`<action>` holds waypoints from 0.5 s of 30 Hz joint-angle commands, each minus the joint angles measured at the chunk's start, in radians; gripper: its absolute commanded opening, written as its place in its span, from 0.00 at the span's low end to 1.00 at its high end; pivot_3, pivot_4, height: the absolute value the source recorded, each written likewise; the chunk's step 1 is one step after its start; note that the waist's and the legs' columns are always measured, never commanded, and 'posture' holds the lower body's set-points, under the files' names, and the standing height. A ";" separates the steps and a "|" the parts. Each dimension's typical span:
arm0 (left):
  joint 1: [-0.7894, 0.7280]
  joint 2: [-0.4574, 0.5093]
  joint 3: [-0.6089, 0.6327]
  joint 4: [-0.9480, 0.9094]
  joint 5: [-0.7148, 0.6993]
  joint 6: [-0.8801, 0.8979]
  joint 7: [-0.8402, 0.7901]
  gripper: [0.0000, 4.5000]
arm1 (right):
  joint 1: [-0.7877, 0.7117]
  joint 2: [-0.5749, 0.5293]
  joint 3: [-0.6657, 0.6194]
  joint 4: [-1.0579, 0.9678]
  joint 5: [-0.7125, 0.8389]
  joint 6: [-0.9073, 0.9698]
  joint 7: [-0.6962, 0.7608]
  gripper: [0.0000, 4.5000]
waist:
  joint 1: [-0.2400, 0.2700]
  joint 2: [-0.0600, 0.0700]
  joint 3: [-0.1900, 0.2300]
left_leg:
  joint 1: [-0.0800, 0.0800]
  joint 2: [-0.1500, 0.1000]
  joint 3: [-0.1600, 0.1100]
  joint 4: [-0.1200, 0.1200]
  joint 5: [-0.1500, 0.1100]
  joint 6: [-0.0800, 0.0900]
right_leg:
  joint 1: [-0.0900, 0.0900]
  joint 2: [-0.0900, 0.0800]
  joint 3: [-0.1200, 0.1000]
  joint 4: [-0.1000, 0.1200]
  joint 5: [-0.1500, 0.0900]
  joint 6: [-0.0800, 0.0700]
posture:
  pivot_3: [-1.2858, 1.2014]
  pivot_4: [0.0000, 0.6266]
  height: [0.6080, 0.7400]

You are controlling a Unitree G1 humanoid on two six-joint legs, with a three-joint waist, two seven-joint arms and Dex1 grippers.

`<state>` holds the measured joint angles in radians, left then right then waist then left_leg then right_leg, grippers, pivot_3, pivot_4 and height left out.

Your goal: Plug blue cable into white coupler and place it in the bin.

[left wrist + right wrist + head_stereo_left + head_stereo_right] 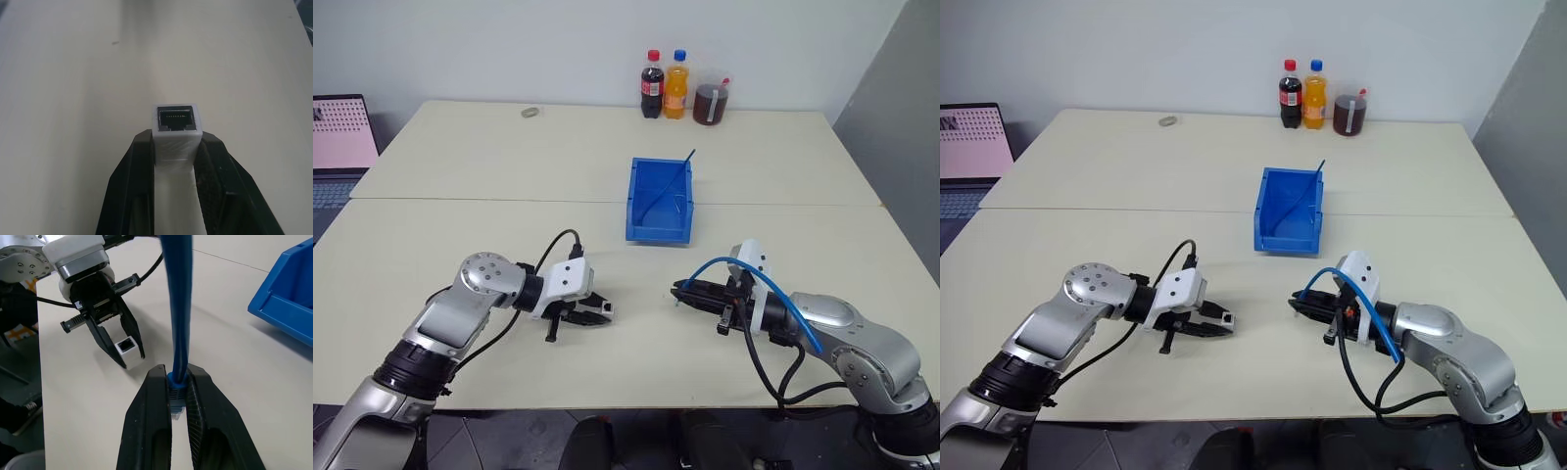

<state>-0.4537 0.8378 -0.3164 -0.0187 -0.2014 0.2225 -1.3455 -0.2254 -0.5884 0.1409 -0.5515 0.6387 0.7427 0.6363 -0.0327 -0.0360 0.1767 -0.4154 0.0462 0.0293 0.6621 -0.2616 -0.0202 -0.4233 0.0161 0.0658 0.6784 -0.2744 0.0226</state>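
the left gripper (603, 311) pinches the white coupler (125, 346), socket facing up, while the right gripper (683, 291) clamps the blue cable (177, 323) behind its plug, apparently for mating over the near counter (460, 166), with the bin (658, 231) waiting beyond.

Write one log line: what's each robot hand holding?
left gripper: shut on small white plastic coupler | right gripper: shut on thin blue cable | unplugged
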 commanded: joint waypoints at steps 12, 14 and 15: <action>0.013 -0.084 -0.033 0.119 0.080 -0.135 -0.023 0.17 | -0.137 0.177 0.162 0.136 -0.174 -0.236 0.095 0.03 | 0.005 0.001 -0.002 | 0.002 0.000 -0.001 0.002 0.000 0.000 | 0.002 0.000 -0.002 0.002 0.001 0.001 | 0.52 0.24 1.00; 0.014 -0.087 -0.029 0.122 0.081 -0.134 -0.025 0.17 | -0.133 0.201 0.190 0.147 -0.192 -0.253 0.101 0.03 | 0.008 0.000 -0.002 | 0.001 -0.001 -0.001 0.003 0.000 0.000 | 0.002 0.000 -0.002 0.002 0.001 0.000 | 0.52 0.24 1.00; 0.015 -0.089 -0.027 0.122 0.077 -0.128 -0.026 0.17 | -0.131 0.213 0.204 0.152 -0.198 -0.259 0.103 0.03 | 0.009 0.000 -0.002 | 0.001 -0.001 -0.001 0.003 0.000 0.000 | 0.002 -0.001 -0.002 0.002 0.001 0.000 | 0.52 0.24 1.00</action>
<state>-0.4489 0.7524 -0.3344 0.0836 -0.1512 0.0803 -1.3808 -0.3532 -0.3979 0.3216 -0.3899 0.4567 0.5242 0.7241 -0.0240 -0.0357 0.1744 -0.4144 0.0452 0.0284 0.6652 -0.2613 -0.0198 -0.4208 0.0152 0.0636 0.6801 -0.2726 0.0219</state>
